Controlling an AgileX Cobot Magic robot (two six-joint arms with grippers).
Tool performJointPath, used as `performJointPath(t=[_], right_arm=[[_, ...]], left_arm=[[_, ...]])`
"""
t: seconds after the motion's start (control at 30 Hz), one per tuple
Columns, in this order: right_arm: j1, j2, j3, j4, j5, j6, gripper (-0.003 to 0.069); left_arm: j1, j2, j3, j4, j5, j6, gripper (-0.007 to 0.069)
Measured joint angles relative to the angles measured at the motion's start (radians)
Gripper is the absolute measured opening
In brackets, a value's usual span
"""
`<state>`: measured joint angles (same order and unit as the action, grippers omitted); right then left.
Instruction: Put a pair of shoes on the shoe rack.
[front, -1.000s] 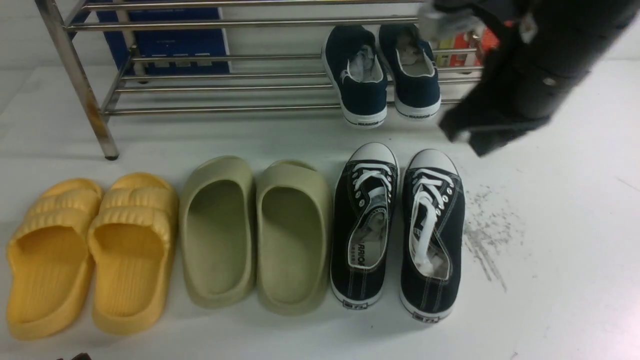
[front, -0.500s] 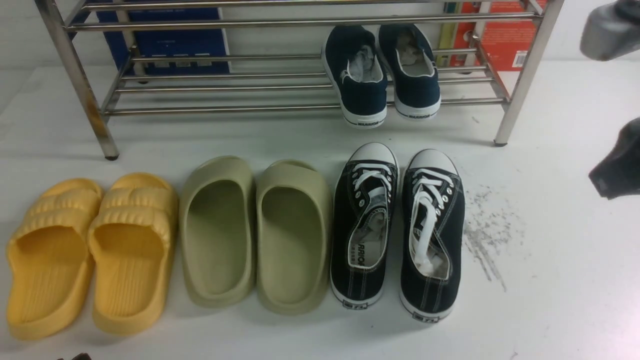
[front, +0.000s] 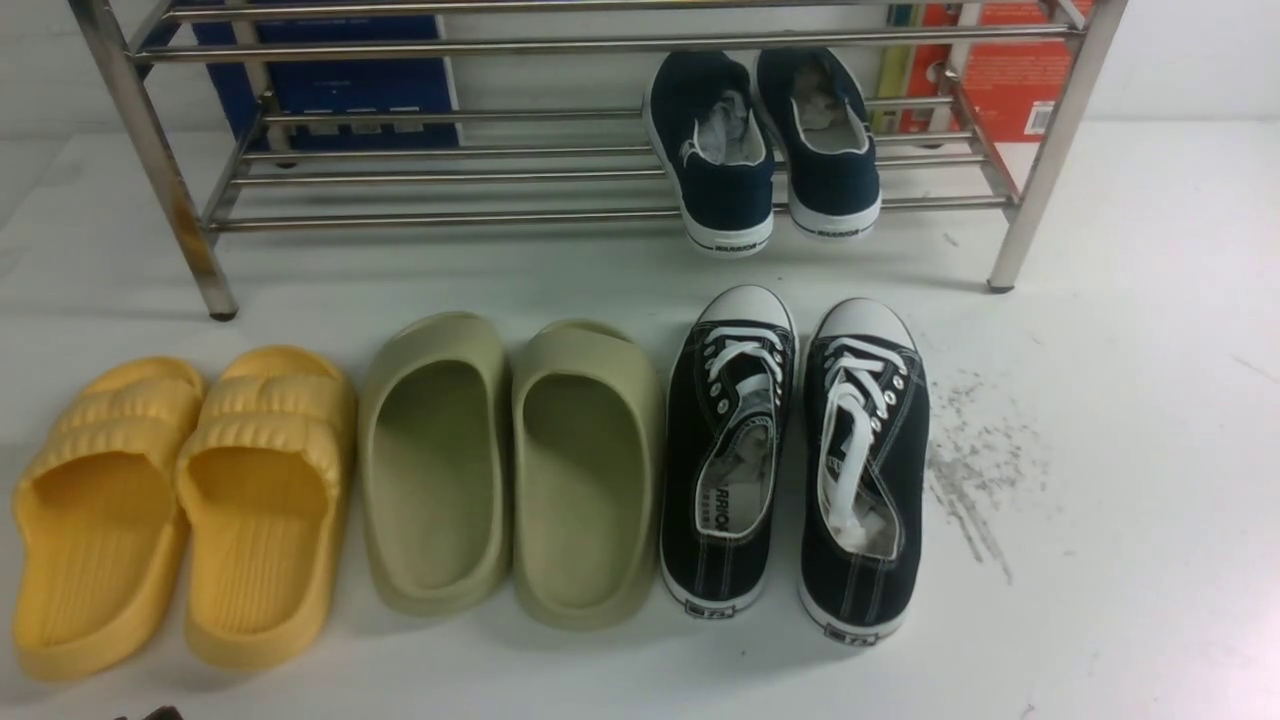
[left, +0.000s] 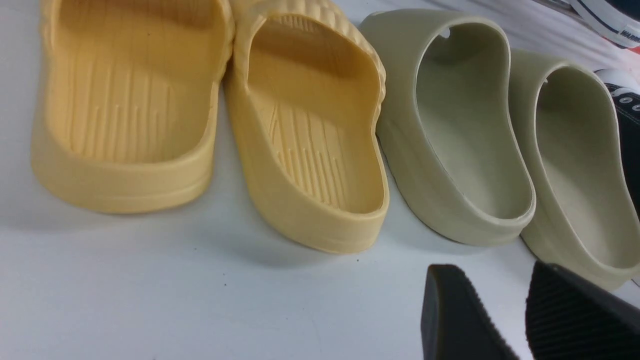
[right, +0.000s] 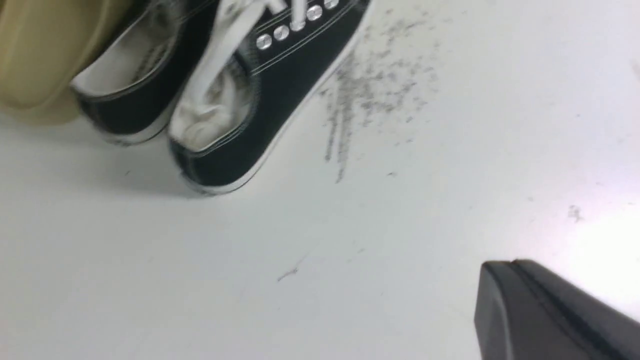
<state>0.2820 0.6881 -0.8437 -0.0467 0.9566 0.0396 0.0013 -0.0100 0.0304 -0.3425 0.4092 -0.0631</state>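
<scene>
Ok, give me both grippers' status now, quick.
Left gripper: open, holding nothing, low over the floor near the slippers.
Right gripper: closed; both fingers show, shut together, nothing held in view.

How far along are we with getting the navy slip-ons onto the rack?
Done, it seems: both navy slip-ons sit side by side on the shoe rack, lower tier, heels overhanging the front bar. Nothing is in hand: the left tool hangs empty near the green slippers, and both fingers of the right tool show, shut together, over bare tabletop. Nothing obvious remains.
</scene>
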Motion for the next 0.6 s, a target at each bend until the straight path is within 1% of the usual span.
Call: performJointPath(t=[0.03, 0.07, 0.13, 0.23, 0.33, 0.4, 0.6], right_arm=[[-0.033, -0.062, 0.074, -0.007, -0.070, -0.022, -0.0003], [-0.086, -0.171, 0.202, -0.025, -0.190, -0.056, -0.0003], [-0.153, -0.339, 0.374, -0.056, -0.358, -0.082, -0.0003], [-0.226, -0.525, 0.590, -0.063, -0.503, -0.069, -0.0003], [-0.256, -0.657, 0.726, -0.067, -0.561, -0.040, -0.0003], [-0.261, -0.691, 0.803, -0.067, -0.569, -0.004, -0.0003], [-0.261, -0.699, 0.859, -0.064, -0.572, 0.101, -0.0003]], left_arm=[[0.000, 0.000, 0.000, 0.000, 0.000, 0.000, 0.0239], [0.000, 0.000, 0.000, 0.000, 0.000, 0.000, 0.0239], [0.000, 0.000, 0.000, 0.000, 0.000, 0.000, 0.0239], [0.000, 0.000, 0.000, 0.000, 0.000, 0.000, 0.0239], [0.000, 0.000, 0.000, 0.000, 0.000, 0.000, 0.0239], [0.000, 0.000, 0.000, 0.000, 0.000, 0.000, 0.0239], [0.000, 0.000, 0.000, 0.001, 0.000, 0.000, 0.0239]])
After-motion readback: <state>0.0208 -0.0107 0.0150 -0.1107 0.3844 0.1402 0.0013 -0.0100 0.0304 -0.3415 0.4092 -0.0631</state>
